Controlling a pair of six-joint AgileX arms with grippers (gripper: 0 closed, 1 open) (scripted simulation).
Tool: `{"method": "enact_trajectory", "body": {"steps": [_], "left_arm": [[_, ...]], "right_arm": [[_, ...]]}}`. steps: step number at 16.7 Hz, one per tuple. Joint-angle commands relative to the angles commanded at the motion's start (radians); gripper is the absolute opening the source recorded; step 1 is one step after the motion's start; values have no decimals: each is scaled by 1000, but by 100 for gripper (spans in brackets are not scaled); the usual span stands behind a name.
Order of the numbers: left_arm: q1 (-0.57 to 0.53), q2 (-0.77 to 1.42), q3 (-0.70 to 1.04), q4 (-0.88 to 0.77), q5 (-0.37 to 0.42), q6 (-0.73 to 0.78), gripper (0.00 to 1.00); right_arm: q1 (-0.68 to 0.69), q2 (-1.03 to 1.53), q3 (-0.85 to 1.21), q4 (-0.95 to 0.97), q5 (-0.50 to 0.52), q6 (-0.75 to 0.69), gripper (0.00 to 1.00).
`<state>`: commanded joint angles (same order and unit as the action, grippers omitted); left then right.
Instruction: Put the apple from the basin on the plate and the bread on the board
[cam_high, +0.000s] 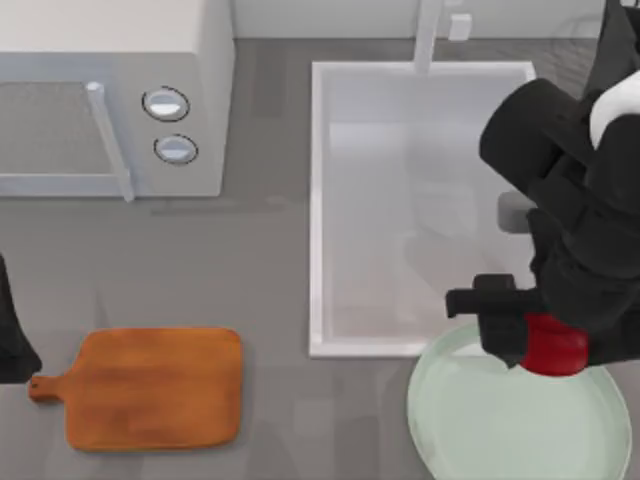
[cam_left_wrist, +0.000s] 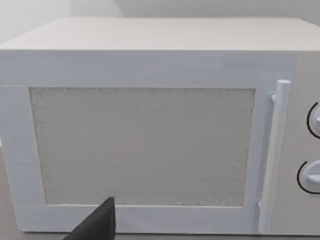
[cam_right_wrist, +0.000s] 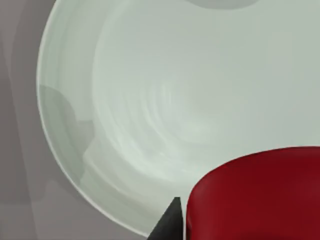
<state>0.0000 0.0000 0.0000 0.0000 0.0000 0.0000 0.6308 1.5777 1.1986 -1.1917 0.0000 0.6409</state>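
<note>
My right gripper (cam_high: 545, 345) is shut on the glossy red apple (cam_high: 555, 347) and holds it above the far edge of the pale mint-green plate (cam_high: 480, 430), just in front of the basin's near rim. In the right wrist view the apple (cam_right_wrist: 260, 195) sits close beside a dark fingertip (cam_right_wrist: 170, 220), with the plate (cam_right_wrist: 165, 100) below. The white basin (cam_high: 320, 200) shows nothing inside where it is not covered by the arm. At the front left lies the bare orange-brown board (cam_high: 155, 388). The bread is out of view. My left arm (cam_high: 12, 335) is parked at the table's left edge.
A white microwave (cam_high: 110, 90) with two round knobs stands at the back left and faces the left wrist camera (cam_left_wrist: 145, 145). The white faucet (cam_high: 430, 30) rises behind the basin. Grey countertop (cam_high: 270, 270) lies between the board, basin and microwave.
</note>
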Motion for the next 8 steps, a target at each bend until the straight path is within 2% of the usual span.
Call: {"method": "enact_trajectory", "body": {"steps": [7,8], "left_arm": [[0,0,0,0,0,0,100],[0,0,0,0,0,0,100]], "right_arm": [[0,0,0,0,0,0,98],[0,0,0,0,0,0,100]]}}
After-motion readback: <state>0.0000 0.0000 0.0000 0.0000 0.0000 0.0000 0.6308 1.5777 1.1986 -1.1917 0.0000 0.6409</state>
